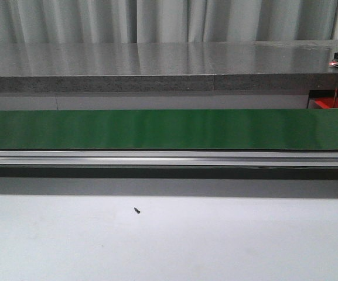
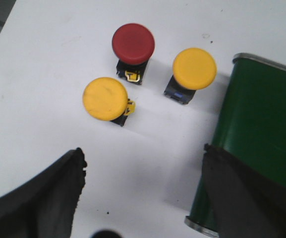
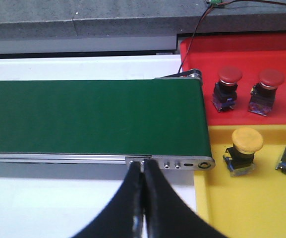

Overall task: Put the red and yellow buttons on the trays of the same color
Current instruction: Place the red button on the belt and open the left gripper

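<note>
Left jaws spread, yellow button (image 2: 105,98) lying beyond them.

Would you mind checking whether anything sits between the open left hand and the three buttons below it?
Nothing visible does: bare white table lies between the left hand and the nearest yellow button. The green conveyor sits off to one side.

You see a plain dark green belt (image 1: 169,129) across mid-frame on a silver rail (image 1: 169,158). Upper centre in the left wrist view: one red button (image 2: 133,43), two yellow buttons (image 2: 105,98) (image 2: 194,68). At right in the right wrist view: a red tray (image 3: 242,49) above a yellow tray (image 3: 252,208).
</note>
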You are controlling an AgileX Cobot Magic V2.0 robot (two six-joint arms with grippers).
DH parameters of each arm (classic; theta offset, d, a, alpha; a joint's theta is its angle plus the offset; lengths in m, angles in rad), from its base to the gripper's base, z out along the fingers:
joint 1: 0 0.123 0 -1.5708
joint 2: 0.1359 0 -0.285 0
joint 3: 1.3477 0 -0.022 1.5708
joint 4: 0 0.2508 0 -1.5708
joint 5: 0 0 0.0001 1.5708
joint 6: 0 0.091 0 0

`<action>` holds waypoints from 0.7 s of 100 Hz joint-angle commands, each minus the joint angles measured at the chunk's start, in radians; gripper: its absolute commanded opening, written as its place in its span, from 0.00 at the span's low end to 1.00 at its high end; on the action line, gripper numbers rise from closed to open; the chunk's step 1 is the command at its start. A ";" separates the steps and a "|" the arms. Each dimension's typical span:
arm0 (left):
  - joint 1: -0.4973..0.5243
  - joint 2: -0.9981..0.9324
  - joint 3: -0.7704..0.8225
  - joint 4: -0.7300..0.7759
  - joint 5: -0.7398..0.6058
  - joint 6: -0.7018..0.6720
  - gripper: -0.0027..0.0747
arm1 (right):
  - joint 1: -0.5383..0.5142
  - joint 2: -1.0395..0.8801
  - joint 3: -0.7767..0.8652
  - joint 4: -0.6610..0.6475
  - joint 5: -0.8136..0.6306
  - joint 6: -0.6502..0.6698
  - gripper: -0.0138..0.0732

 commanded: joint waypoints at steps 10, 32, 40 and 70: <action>0.024 0.006 -0.028 0.002 -0.042 0.039 0.67 | 0.003 0.003 -0.027 0.007 -0.054 -0.007 0.02; 0.026 0.074 -0.039 -0.002 -0.076 0.053 0.67 | 0.003 0.003 -0.027 0.007 -0.052 -0.007 0.02; 0.026 0.091 -0.039 -0.004 -0.108 0.053 0.67 | 0.003 0.003 -0.027 0.007 -0.051 -0.007 0.02; 0.026 0.147 -0.042 -0.026 -0.204 0.045 0.67 | 0.003 0.003 -0.027 0.007 -0.050 -0.007 0.02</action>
